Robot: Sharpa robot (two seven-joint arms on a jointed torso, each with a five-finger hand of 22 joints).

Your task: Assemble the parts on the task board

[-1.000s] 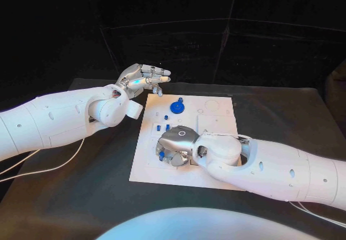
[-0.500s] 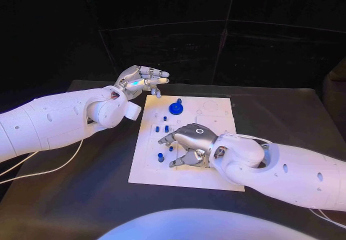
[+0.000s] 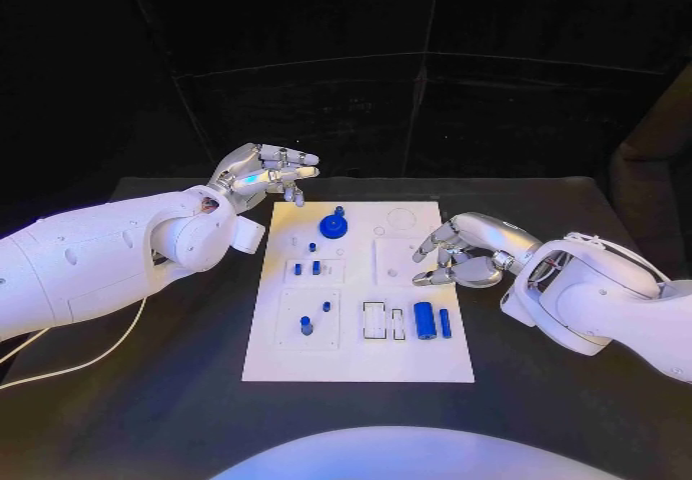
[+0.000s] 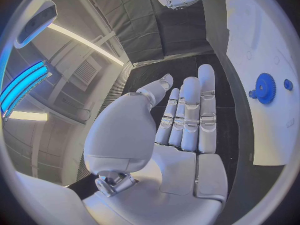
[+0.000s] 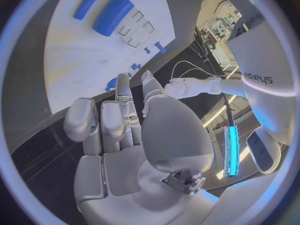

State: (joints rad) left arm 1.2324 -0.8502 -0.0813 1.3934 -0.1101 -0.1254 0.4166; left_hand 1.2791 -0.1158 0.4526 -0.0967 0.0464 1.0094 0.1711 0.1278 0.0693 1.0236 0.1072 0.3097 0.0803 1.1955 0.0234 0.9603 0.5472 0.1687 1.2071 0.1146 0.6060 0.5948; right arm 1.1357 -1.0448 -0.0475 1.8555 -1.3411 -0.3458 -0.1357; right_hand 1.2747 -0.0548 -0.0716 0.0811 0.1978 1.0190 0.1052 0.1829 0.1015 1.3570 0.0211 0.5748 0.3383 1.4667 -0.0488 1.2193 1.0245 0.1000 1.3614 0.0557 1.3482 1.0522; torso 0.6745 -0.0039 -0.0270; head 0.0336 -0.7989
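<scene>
Both hands hovering empty, left hand (image 3: 264,170) and right hand (image 3: 469,250) loosely spread, while task board (image 3: 361,360) is sitting partly filled, gear (image 3: 333,225) and blue blocks (image 3: 424,320) seated, slots (image 3: 384,320) looking unfilled

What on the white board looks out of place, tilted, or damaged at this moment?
Nothing stands out. The white rectangular task board lies flat and square on the black table. The round blue gear and the two blue bars sit neatly on it, and nothing looks broken or spilled.

Lab: black-draped table (image 3: 173,400), ceiling light strips (image 4: 87,42)
</scene>
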